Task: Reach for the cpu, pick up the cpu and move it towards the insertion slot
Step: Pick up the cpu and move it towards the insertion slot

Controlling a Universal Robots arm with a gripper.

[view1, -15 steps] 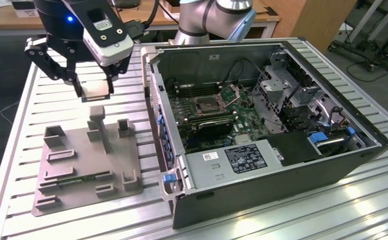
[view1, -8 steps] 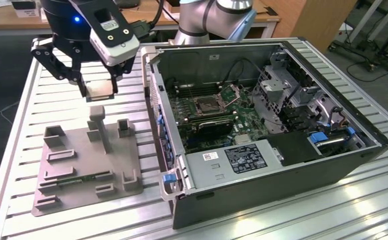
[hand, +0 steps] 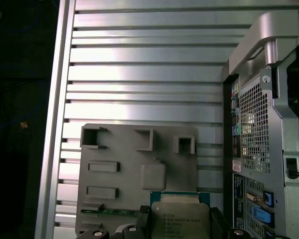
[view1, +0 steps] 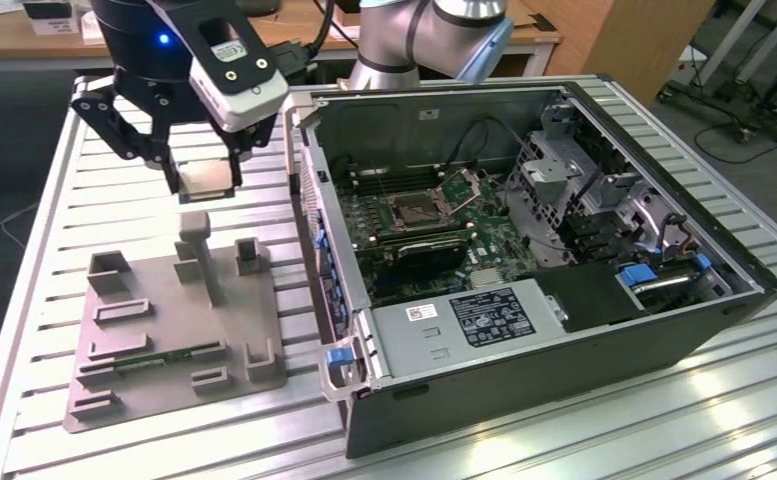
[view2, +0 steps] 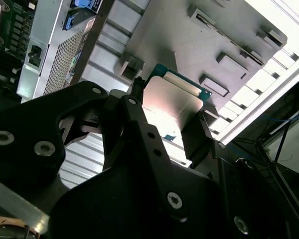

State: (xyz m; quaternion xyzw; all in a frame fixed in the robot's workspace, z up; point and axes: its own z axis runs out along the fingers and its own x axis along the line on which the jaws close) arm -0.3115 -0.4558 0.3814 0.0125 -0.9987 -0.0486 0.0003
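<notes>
Aluminium slatted table (view1: 81, 200), grey fixture plate (view1: 161, 320), wooden desk (view1: 1, 45) behind, jaws clamped on cpu (view1: 208, 178) above plate.

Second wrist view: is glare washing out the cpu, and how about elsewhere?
Second wrist view: a bright reflection whitens part of the cpu; first wrist view: the cpu is evenly lit, no glare; exterior view: the slatted table glares white in the foreground.

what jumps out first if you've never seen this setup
The black gripper holds the cpu in the air above the grey fixture plate, at the exterior view's left. At that view's right lies the open computer case, with the insertion slot on its green motherboard.
</notes>
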